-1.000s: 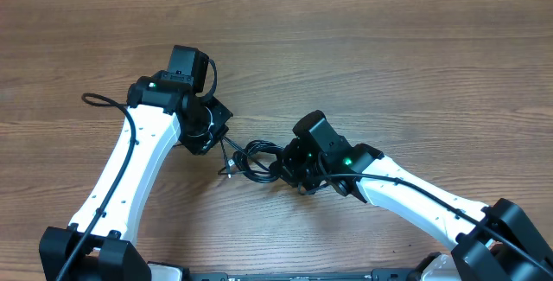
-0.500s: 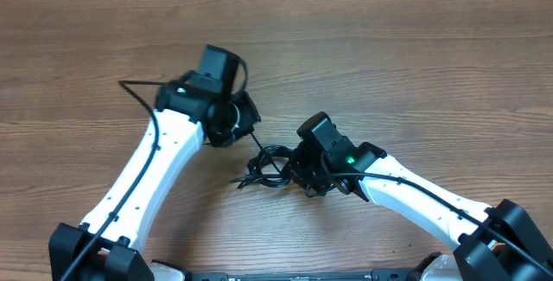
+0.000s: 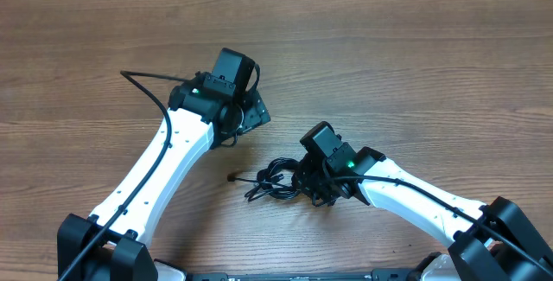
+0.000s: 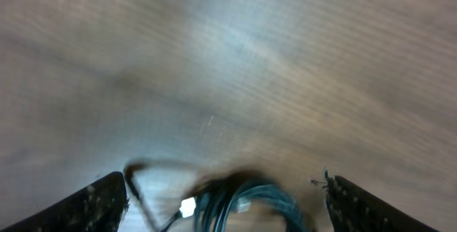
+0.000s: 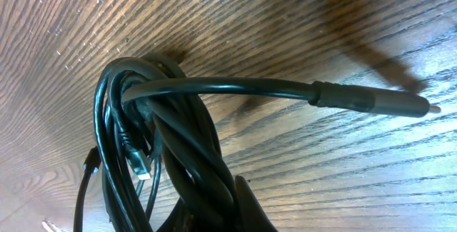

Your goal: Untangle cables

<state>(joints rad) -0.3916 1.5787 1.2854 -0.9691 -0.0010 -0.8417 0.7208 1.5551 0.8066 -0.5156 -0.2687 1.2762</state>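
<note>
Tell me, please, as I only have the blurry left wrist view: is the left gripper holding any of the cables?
Observer: No. Overhead, the left gripper stands open and apart from the cables, with bare table between them.
Operator: Thank you. What is the right gripper doing?
Observer: The right gripper is shut on the right side of the bundle.
Operator: Is any plug free of the coil?
Observer: Yes. The right wrist view shows one long plug sticking out to the side, clear of the loops.
</note>
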